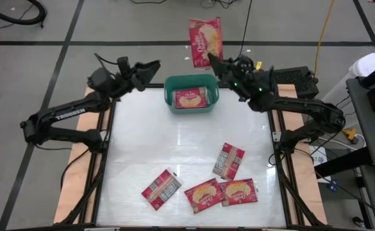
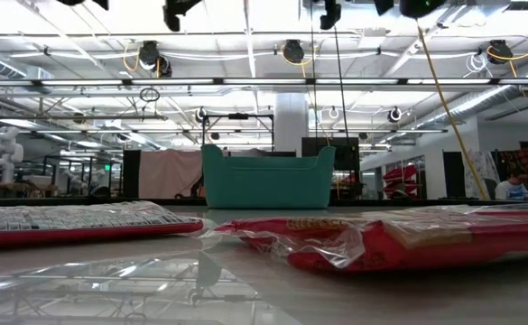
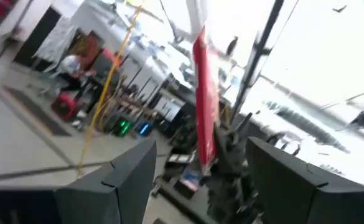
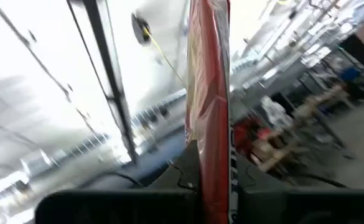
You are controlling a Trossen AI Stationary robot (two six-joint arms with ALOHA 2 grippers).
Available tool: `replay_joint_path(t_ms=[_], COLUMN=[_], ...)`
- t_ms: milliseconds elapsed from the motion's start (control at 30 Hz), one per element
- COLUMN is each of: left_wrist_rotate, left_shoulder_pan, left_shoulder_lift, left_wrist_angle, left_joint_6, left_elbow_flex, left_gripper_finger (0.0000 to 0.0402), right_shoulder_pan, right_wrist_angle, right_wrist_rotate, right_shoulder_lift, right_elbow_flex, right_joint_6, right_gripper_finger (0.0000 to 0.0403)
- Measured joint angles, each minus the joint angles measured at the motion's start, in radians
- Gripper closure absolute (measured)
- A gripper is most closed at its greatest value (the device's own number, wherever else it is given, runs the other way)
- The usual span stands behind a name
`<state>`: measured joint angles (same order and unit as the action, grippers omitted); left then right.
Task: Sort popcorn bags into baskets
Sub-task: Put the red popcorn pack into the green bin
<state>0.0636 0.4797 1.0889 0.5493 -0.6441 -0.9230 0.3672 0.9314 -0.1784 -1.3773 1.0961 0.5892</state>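
My right gripper [image 1: 211,59] is raised over the table's far edge, beside the teal basket [image 1: 190,96], and is shut on a red popcorn bag [image 1: 205,40]. The right wrist view shows that bag [image 4: 210,112] edge-on. One popcorn bag [image 1: 191,98] lies flat inside the basket. Several more lie flat on the table's near half [image 1: 228,160] [image 1: 162,188] [image 1: 204,195]. My left gripper [image 1: 154,66] hovers open and empty on the basket's left side; its fingers [image 3: 116,183] frame the held bag [image 3: 201,106] farther off. My right gripper pinches one short end of the bag [image 4: 214,180] between its two fingers. The fingers slant upward, coming from the table's right side. The bag stands up past the fingertips, lifted clear of basket and table.
The low view shows the basket [image 2: 265,178] at the far edge, with flat bags [image 2: 74,221] [image 2: 399,239] close in front. The table's frame rails [image 1: 278,138] run along both sides. The table's middle [image 1: 168,141] is bare.
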Motion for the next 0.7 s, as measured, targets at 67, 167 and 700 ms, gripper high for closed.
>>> replay_joint_path(t_ms=[67, 167, 700], left_wrist_rotate=[-0.013, -0.025, -0.056], left_shoulder_pan=[-0.017, -0.037, -0.133], left_shoulder_lift=[0.033, 0.084, 0.324], left_wrist_angle=[0.056, 0.127, 0.146], left_joint_6=[-0.001, -0.006, 0.116], left_elbow_flex=[0.0, 0.0, -0.21], left_gripper_finger=[0.0151, 0.0151, 0.0092], right_shoulder_pan=[0.0, 0.0, -0.003], right_wrist_angle=[0.116, 0.28, 0.417], right_wrist_rotate=[-0.001, -0.002, 0.004], right_shoulder_lift=[0.0, -0.001, -0.001], right_elbow_flex=[-0.058, -0.135, -0.225], right_joint_6=[0.025, 0.036, 0.08], right_gripper_finger=[0.0392, 0.0392, 0.0392])
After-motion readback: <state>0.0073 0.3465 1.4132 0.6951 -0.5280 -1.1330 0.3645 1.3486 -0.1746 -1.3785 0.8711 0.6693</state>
